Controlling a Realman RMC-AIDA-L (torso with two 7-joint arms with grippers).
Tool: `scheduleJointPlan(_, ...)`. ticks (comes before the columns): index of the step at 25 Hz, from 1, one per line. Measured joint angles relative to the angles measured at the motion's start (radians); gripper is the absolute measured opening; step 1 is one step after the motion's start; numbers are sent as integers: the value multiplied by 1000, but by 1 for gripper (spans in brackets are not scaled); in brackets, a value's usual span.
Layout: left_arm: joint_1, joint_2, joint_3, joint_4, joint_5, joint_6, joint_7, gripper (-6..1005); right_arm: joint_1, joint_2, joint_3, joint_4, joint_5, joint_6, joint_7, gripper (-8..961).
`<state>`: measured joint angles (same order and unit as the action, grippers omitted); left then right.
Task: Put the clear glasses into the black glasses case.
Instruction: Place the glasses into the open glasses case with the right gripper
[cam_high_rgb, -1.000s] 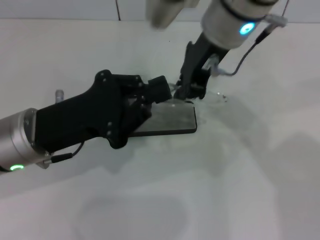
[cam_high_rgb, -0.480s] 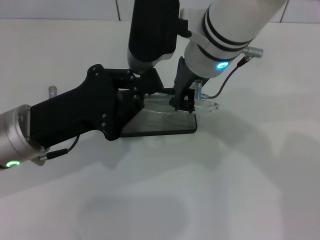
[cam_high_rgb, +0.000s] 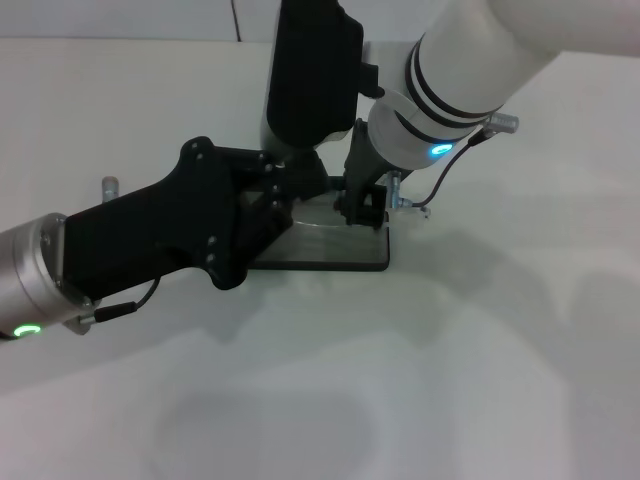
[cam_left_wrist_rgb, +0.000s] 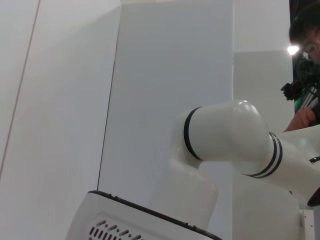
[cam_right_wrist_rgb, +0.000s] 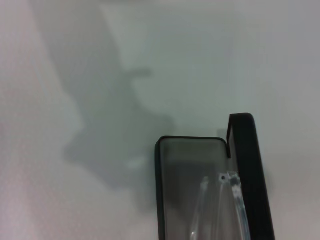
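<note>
The black glasses case (cam_high_rgb: 340, 252) lies open on the white table, its grey lining facing up. My left gripper (cam_high_rgb: 300, 195) reaches in from the left high above the case, hiding its left end. My right gripper (cam_high_rgb: 362, 205) comes down from the back right, shut on the clear glasses (cam_high_rgb: 402, 200), and holds them low over the case's right half. In the right wrist view the clear glasses (cam_right_wrist_rgb: 224, 202) sit over the grey tray of the black glasses case (cam_right_wrist_rgb: 187, 165), with the lid (cam_right_wrist_rgb: 250, 170) standing upright along one side.
The tall black shape (cam_high_rgb: 312, 70) above the case is part of my right arm. The small grey piece at the far left is a fitting on my left gripper. The left wrist view shows the robot's white arm (cam_left_wrist_rgb: 235, 135), a wall and a person at the top right.
My right gripper has brought the glasses from beyond the case's far right corner down over its tray. Less of the glasses now sticks out past the right end. The left gripper has barely shifted.
</note>
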<state>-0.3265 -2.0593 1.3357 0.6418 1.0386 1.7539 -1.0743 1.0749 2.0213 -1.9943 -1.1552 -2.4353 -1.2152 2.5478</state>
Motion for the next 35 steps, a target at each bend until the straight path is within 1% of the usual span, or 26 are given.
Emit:
scheduleJointPlan(5,1,-1,-1,0,0,0,0,58,-7,0,0,-13,0,11,0,91)
scheduleJointPlan(9,8,-3,-1,1,-1,4,1,57,-21,0,0,-50,-1,-15,0,91)
scheduleJointPlan(12,10,-3,-2,2,-1,32,1,56,-33,0,1,-103,-11,-43,9,91)
scheduleJointPlan(16,20,-4,-2,19,-1,33,0,56,-50,0,0,-151,-53,-63,43,91)
scheduleJointPlan(18,38,-1,-2,43,-1,33,-8,55,-64,1,0,-183,-59,-63,49,90)
scheduleJointPlan(25,109,4,-4,153,0,32,-35,56,-96,12,-2,-218,-59,-56,56,90)
scheduleJointPlan(27,141,17,-15,227,26,32,-83,56,-101,15,-6,-221,-54,-55,56,90)
scheduleJointPlan(30,166,28,-15,279,60,32,-131,57,-109,14,-43,-216,-54,-50,57,90)
scheduleJointPlan(32,181,28,-18,308,85,32,-157,60,-115,13,-58,-213,-55,-49,57,90)
scheduleJointPlan(35,191,22,-51,325,115,32,-170,64,-121,10,-65,-208,-59,-48,57,90)
